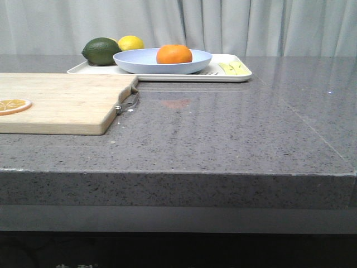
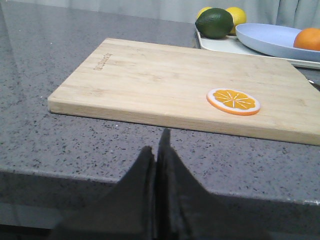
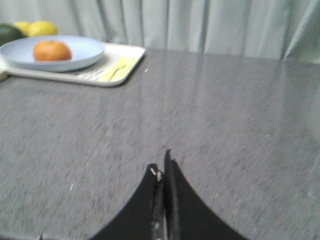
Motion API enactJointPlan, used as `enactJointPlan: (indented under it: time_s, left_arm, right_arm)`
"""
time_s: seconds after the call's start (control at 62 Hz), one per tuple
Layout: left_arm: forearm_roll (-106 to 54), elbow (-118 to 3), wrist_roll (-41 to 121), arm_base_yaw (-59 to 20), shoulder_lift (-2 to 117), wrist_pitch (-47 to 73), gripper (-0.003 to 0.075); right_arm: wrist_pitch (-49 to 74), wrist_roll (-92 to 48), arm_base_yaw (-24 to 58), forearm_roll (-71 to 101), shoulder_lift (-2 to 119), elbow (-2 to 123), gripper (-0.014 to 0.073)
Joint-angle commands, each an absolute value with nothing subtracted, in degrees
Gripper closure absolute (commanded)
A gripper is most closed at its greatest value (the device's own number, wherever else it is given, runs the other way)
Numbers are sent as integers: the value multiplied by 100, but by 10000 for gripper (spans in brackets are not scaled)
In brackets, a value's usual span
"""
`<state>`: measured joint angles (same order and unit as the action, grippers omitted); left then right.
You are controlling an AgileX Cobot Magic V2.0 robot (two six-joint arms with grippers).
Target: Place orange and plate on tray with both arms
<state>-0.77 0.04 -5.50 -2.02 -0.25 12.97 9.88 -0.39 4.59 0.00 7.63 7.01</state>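
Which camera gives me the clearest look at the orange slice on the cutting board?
The left wrist view: the orange slice lies whole and unobstructed on the cutting board, its segments plainly visible. The front view shows only part of it, cut off at the left edge and seen at a flat angle. The right wrist view misses it entirely.

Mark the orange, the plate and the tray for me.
orange [image 1: 174, 54], front view, middle of its skin.
plate [image 1: 134, 61], front view, left outer wall.
tray [image 1: 240, 75], front view, right front corner rim.
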Motion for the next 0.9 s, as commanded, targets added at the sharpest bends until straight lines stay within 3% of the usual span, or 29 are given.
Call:
enactJointPlan:
  time_s: [0.0, 0.307, 0.888]
  left_arm:
    - [-123, 23, -558, -187, -148, 840, 738]
    - [-123, 23, -558, -187, -148, 840, 738]
    - [-123, 23, -558, -187, -136, 840, 738]
  right_arm:
    - [488, -66, 477, -33, 552, 479, 661]
    - [563, -66, 399, 31, -179, -128, 661]
    - [873, -66, 399, 31, -182, -139, 661]
